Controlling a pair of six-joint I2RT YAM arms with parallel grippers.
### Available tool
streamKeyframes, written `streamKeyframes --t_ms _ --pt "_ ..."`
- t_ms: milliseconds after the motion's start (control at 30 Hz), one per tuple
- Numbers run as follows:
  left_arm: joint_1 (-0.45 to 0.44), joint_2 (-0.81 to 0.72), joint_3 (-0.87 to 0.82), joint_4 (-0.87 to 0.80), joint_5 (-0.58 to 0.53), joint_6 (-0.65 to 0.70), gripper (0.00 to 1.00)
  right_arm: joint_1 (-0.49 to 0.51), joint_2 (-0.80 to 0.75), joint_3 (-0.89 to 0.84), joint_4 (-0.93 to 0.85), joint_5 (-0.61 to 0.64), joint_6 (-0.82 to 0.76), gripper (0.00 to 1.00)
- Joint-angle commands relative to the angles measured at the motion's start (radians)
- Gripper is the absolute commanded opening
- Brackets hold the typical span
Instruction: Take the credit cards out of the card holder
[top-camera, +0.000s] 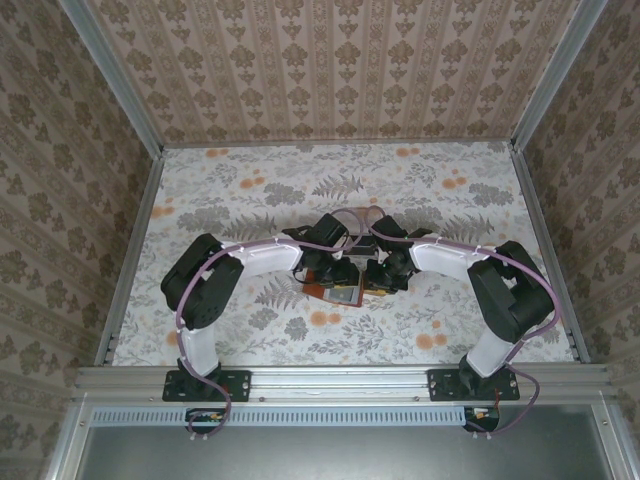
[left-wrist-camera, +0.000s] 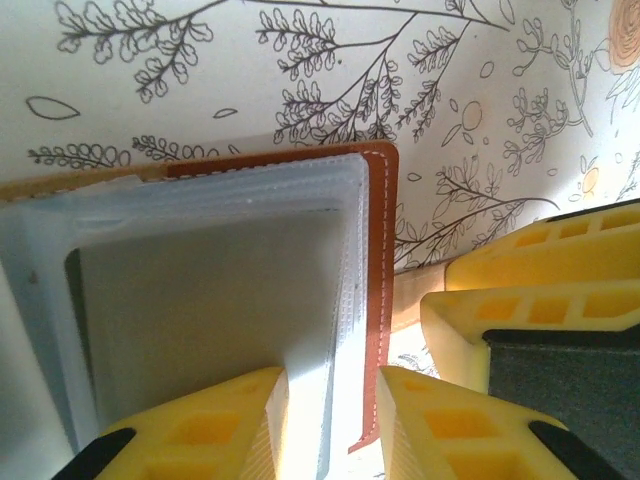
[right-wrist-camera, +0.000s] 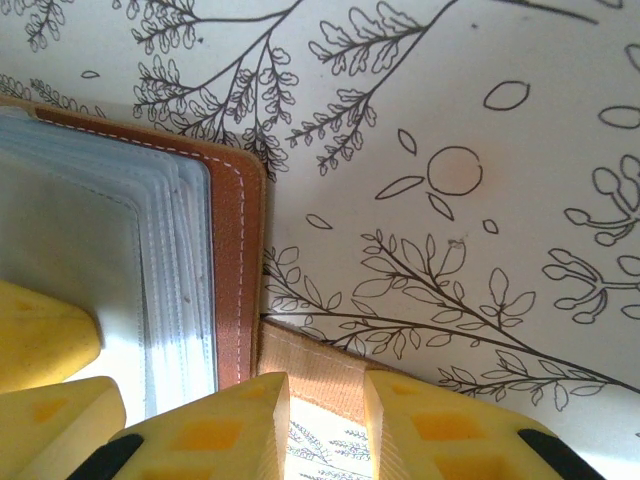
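Inward, arms (top-camera: 255, 262) over card holder (top-camera: 335, 293)

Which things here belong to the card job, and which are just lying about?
Job: card holder, grey card in its clear sleeve, left pincer, right pincer.
Just surroundings: floral table, patterned walls.

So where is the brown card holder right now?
From the top camera, the card holder lies open in the middle of the flowery table, between the left gripper and the right gripper.
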Motion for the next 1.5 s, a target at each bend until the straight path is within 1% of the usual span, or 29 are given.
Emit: streamKeyframes --t_ms 0,267,500,833,1000,1067,1133,1267,1333,1367,1467 --pt "-0.008 0.013 0.032 -0.122 -0.073 0.043 0.31 -0.002 0.018 -0.011 -0.019 0.024 -0.016 0.27" --pt "-0.035 0.029 0.119 -0.281 -0.230 0.095 0.35 -0.001 0.009 -0.013 -0.027 0.025 -0.018 0.27" --pt "-0.066 0.042 0.197 -0.385 -0.342 0.137 0.40 -0.001 0.011 -0.007 -0.026 0.025 -0.024 0.27" --pt "-0.085 0.056 0.287 -0.506 -0.461 0.177 0.44 -0.002 0.008 -0.006 -0.027 0.025 -0.025 0.27" --pt "-0.086 0.059 0.291 -0.511 -0.458 0.187 0.43 -0.001 0.008 -0.006 -0.027 0.026 -0.027 0.27" --pt "-0.087 0.056 0.288 -0.508 -0.457 0.187 0.42 -0.002 0.007 -0.004 -0.027 0.026 -0.028 0.27" --pt "-0.088 0.050 0.287 -0.503 -0.450 0.185 0.37 -0.002 0.007 -0.005 -0.027 0.027 -0.028 0.27" --pt "-0.087 0.038 0.277 -0.478 -0.421 0.185 0.19 -0.001 0.007 -0.004 -0.053 0.029 -0.029 0.27" --pt "-0.086 0.031 0.274 -0.473 -0.416 0.181 0.13 -0.002 0.007 -0.003 -0.056 0.030 -0.029 0.27" --pt "-0.084 0.027 0.270 -0.468 -0.412 0.179 0.11 0.000 0.007 -0.004 -0.056 0.031 -0.030 0.27" --pt "-0.079 0.016 0.258 -0.459 -0.411 0.177 0.09 -0.002 0.007 -0.003 -0.059 0.034 -0.031 0.27"
